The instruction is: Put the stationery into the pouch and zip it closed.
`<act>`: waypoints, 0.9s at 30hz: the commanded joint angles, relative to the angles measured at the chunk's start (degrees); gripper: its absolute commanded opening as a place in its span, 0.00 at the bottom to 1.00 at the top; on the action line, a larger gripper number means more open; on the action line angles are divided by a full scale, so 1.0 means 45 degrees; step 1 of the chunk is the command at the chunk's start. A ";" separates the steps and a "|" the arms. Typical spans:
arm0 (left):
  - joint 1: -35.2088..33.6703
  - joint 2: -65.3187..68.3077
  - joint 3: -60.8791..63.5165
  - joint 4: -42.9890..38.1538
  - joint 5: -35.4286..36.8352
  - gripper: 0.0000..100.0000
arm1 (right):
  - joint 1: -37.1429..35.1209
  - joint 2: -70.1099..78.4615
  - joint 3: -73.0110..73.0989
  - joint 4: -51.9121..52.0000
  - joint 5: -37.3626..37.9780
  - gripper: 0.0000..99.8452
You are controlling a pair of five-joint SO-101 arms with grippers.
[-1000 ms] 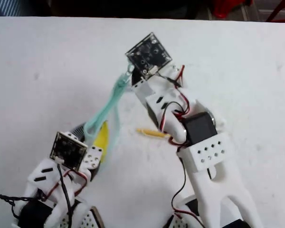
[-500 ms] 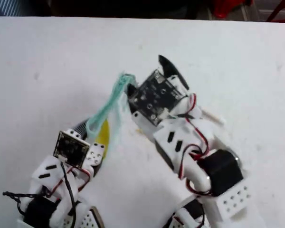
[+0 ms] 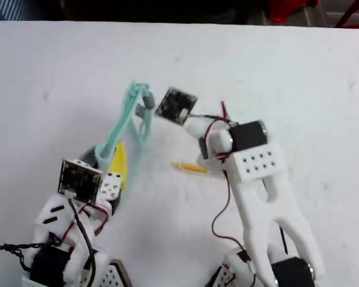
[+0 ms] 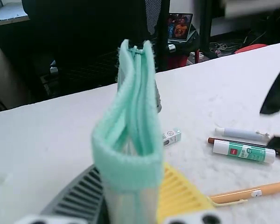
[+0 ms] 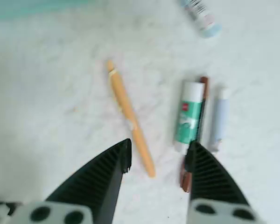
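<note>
Orange pen partly under the right arm; brown pencil, perhaps a crayon, mostly behind the glue stick.

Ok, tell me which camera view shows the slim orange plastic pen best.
The right wrist view: the slim orange plastic pen lies there whole, end to end. The high view shows one end of it, the rest hidden under the right arm. The left wrist view shows a stretch of it, cut off by the picture's edge.

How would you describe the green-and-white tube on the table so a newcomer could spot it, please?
On the white table, look just ahead of the open right gripper. The green-and-white tube lies between a long orange pen and a pale blue stick, alongside a brown pencil. It is the thickest of them.
</note>
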 commanded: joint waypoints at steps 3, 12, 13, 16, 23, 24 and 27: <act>-0.0049 0.0068 -0.0098 -0.0391 -0.0059 0.02 | 0.0791 0.0694 0.1719 -0.2276 0.0879 0.15; -0.0147 0.0068 0.0020 -0.0117 0.1582 0.21 | 0.1534 0.1729 0.4493 -0.5910 0.2325 0.18; -0.0147 0.0068 0.0137 -0.0078 0.1739 0.24 | 0.1534 0.1924 0.4532 -0.6125 0.2325 0.18; -0.0147 0.0068 0.0391 -0.0274 0.1719 0.24 | 0.1455 0.2667 0.4474 -0.6476 0.2344 0.18; -0.0147 0.0068 0.0586 -0.0391 0.1719 0.23 | 0.1416 0.4562 0.4454 -0.7766 0.2344 0.18; -0.0147 0.0068 0.0586 -0.0391 0.1719 0.23 | 0.1416 0.4679 0.4396 -0.7766 0.2344 0.18; -0.0147 0.0068 0.0586 -0.0391 0.1719 0.23 | 0.1416 0.4757 0.4181 -0.7687 0.2344 0.15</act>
